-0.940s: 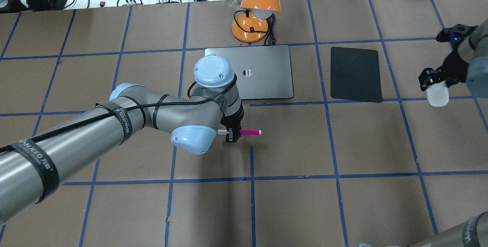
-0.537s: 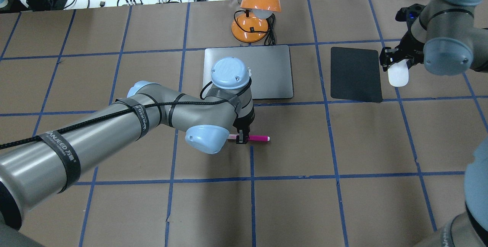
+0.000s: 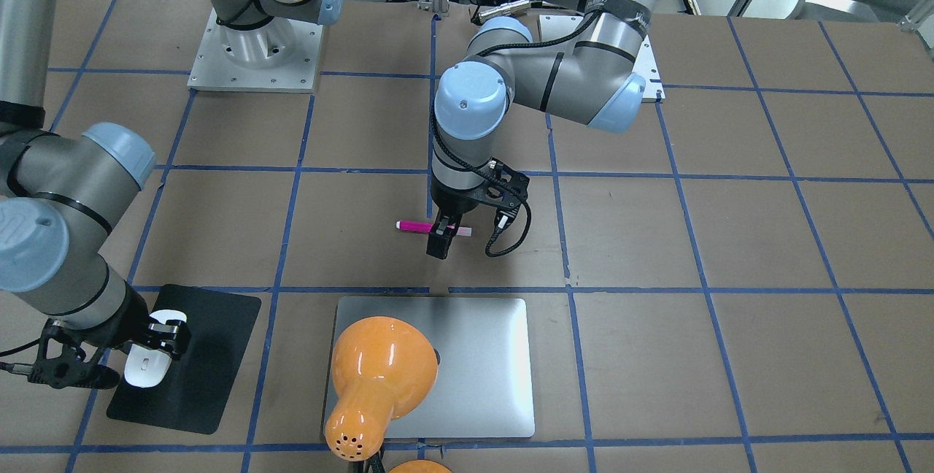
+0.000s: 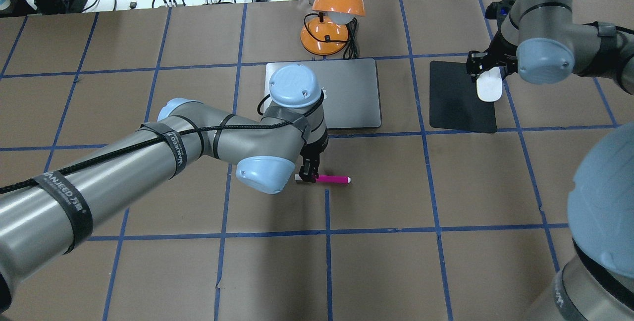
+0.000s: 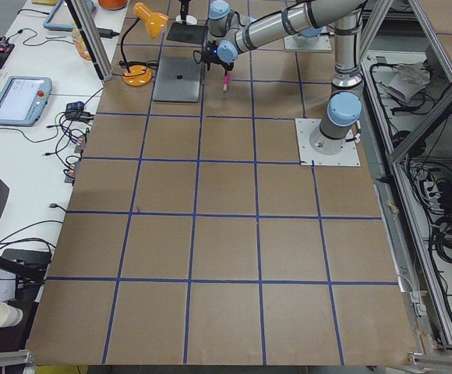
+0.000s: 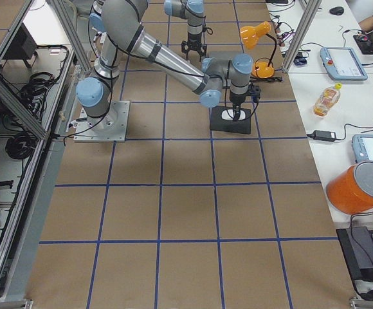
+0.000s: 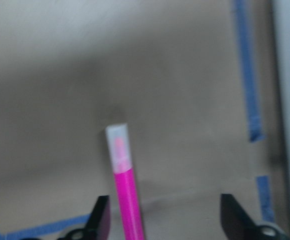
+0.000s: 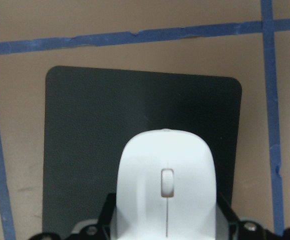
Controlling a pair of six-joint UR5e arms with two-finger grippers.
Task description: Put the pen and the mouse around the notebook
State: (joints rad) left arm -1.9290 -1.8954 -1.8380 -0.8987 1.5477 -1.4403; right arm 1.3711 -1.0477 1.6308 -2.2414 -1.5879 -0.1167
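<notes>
The magenta pen lies on the brown table just in front of the silver notebook, near its front edge. My left gripper stands over the pen's capped end, open; in the left wrist view the pen lies close to one finger, with a wide gap to the other. My right gripper is shut on the white mouse and holds it over the right edge of the black mat. The right wrist view shows the mouse above the mat.
An orange desk lamp stands behind the notebook, its cable beside the base. In the front-facing view the lamp head covers part of the notebook. Cables and a bottle lie past the table's far edge.
The right arm has swung left with the mouse, from the table's right side to over the mat's right edge. The left gripper brought the pen slightly right, and the pen now rests there.
</notes>
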